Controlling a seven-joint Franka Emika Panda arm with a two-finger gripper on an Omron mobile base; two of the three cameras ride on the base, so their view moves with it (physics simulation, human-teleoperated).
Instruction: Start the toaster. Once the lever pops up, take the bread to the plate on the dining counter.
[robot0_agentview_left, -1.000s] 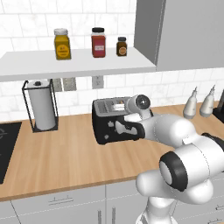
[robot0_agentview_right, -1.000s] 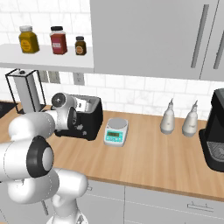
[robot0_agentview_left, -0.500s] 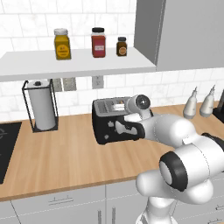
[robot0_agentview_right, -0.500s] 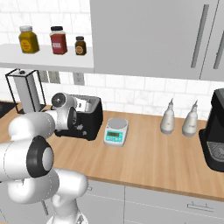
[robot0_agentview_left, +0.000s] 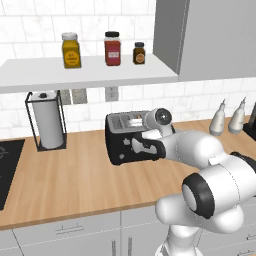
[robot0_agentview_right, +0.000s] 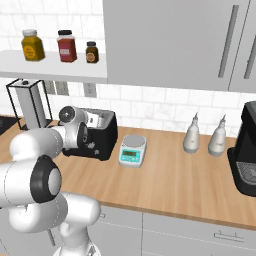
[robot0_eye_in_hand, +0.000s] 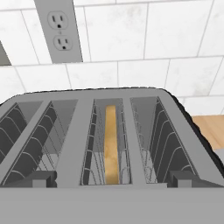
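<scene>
The black toaster (robot0_agentview_left: 119, 141) (robot0_agentview_right: 104, 134) stands on the tile-backed wood counter against the wall. My gripper (robot0_agentview_left: 146, 147) (robot0_agentview_right: 81, 138) hangs close over its front edge, open, with nothing between the fingers. In the hand view the silvery slotted top (robot0_eye_in_hand: 78, 131) lies just below, my fingertips (robot0_eye_in_hand: 43, 179) set wide apart at its near edge. The bread (robot0_eye_in_hand: 111, 148) stands on edge, sunk in the third slot from the left; the other slots are empty. A tan sliver of it also shows in the left base view (robot0_agentview_left: 135, 121). The plate and the dining counter are out of view.
A paper towel holder (robot0_agentview_left: 47, 120) stands left of the toaster, a dark cooktop (robot0_agentview_left: 6, 170) beyond it. To the right are a white-and-teal scale (robot0_agentview_right: 132, 150), two spray bottles (robot0_agentview_right: 192, 135) and a black coffee machine (robot0_agentview_right: 247, 155). A shelf with jars (robot0_agentview_left: 90, 67) hangs overhead.
</scene>
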